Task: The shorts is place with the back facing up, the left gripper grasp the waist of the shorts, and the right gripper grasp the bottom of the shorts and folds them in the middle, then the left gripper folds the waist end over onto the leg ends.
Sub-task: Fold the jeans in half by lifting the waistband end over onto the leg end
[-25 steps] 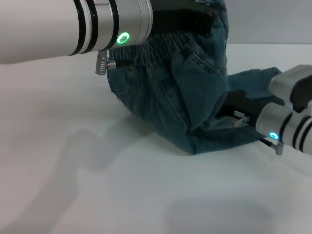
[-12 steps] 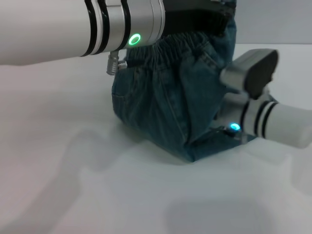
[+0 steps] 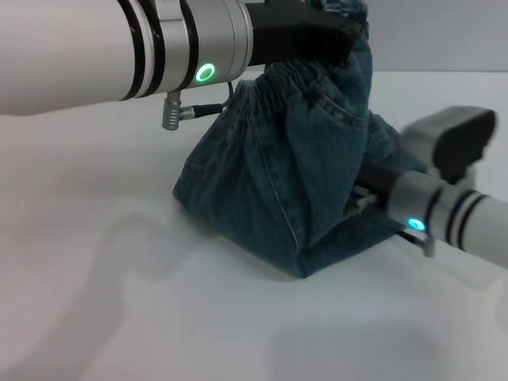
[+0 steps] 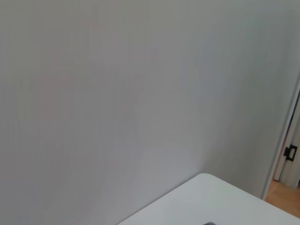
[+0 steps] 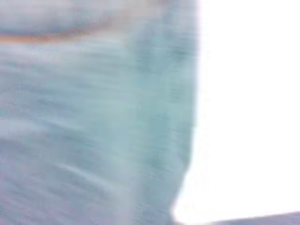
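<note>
The blue denim shorts hang like a tent from my left gripper, which is shut on the gathered waist and holds it high above the table. The cloth drapes down to a folded corner on the table, where a lower layer lies flat. The hems at the bottom of the shorts are hidden. My right gripper reaches in from the right, low and pressed into the denim, with its tip behind the cloth. Denim fills most of the right wrist view.
The white table spreads out in front and to the left of the shorts. The left wrist view shows a pale wall, a corner of the table and a door edge.
The waist hangs in a narrower bunch under my left gripper and the hanging cloth has spread leftwards. My right arm swung in towards the shorts, then moved part of the way back to the right.
</note>
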`<action>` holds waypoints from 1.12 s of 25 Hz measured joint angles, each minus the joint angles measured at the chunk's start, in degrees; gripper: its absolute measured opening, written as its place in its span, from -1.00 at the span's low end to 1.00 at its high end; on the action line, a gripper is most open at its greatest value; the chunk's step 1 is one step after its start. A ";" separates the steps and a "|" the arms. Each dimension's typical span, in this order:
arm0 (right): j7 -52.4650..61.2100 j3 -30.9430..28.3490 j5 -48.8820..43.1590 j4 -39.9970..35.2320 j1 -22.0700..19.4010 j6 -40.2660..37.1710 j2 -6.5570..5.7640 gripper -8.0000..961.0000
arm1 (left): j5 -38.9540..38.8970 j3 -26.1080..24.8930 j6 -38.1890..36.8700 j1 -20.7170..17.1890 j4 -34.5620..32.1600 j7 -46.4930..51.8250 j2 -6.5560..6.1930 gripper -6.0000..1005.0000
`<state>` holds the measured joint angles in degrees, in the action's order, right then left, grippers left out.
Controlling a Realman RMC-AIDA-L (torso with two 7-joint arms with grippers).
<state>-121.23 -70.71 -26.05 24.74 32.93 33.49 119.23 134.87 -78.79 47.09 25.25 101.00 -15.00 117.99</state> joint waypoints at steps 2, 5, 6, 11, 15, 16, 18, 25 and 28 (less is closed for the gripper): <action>-2.63 -3.34 0.02 -0.35 -2.07 -0.48 -0.18 -0.99 | 0.09 -0.01 0.00 -0.01 -0.10 -0.01 0.01 -0.86; -5.87 -8.53 -0.09 -0.37 -5.39 -0.82 -0.65 -0.99 | 0.23 0.24 -0.37 0.10 -0.52 -0.29 0.07 -0.84; -6.31 -9.96 -0.18 -0.18 -6.43 -0.64 -0.92 -0.99 | 0.15 0.39 -0.82 0.25 -1.00 -0.54 0.11 -0.83; -6.12 -14.39 -0.37 5.35 -14.40 2.85 -2.72 -0.99 | -0.09 1.36 -3.29 1.27 -3.93 -1.27 0.29 -0.80; -5.77 -15.78 -0.51 9.81 -20.20 5.33 -3.37 -0.99 | -0.27 2.60 -6.22 2.44 -7.08 -1.37 0.34 -0.77; -5.63 -15.96 -0.52 10.66 -21.43 6.23 -3.47 -0.99 | -0.27 2.60 -6.22 2.44 -7.08 -1.37 0.34 -0.77; -5.55 -16.34 -0.54 11.91 -23.83 8.48 -3.52 -0.99 | -1.48 5.88 -12.86 4.17 -12.11 -1.43 0.39 -0.75; -6.57 -19.11 -1.39 12.02 -27.38 13.69 -3.15 -0.99 | -6.13 16.18 -29.29 9.05 -23.36 -1.53 0.50 -0.71; -6.53 -18.91 -1.48 11.86 -27.41 14.12 -3.25 -0.98 | -8.34 22.61 -39.22 12.06 -29.75 -0.89 0.72 -0.69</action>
<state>-127.76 -89.62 -27.53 36.60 5.52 47.61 115.98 126.52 -56.18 7.87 37.30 71.25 -15.90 118.71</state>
